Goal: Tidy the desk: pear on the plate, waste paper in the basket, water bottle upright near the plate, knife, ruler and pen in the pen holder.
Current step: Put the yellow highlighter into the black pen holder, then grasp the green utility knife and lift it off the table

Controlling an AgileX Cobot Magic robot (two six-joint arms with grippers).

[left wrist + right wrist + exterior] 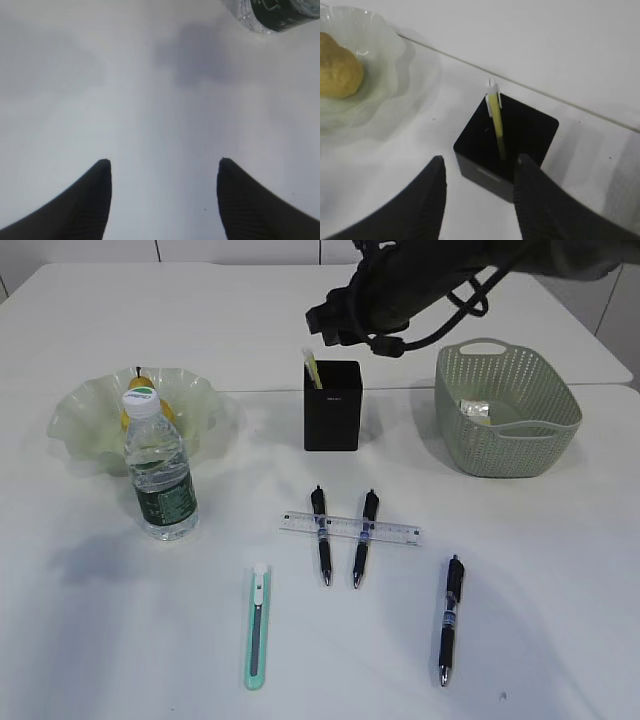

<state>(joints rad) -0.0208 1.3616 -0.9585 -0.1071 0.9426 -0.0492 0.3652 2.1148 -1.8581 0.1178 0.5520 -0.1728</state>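
Desk tidying is partly done. I use the pen holder as the landmark, the black box near the middle at the back.

Done so far, as it looks: the pear lies in the plate, far to the left of the pen holder. The water bottle stands up just in front of the plate. The waste paper seems to sit in the basket, to the right of the pen holder. One thin yellow and white thing already stands inside the pen holder. I cannot tell if it is a knife or a pen.

Left to do: the ruler lies flat in front of the pen holder, across two pens. Another pen lies farther front and to the right. A green knife lies front and a bit left. All of these need to go in the pen holder.

The right gripper hangs just above the pen holder, jaws partly apart, holding nothing. The left gripper is over bare desk near the bottle, jaws wide apart, also holding nothing.
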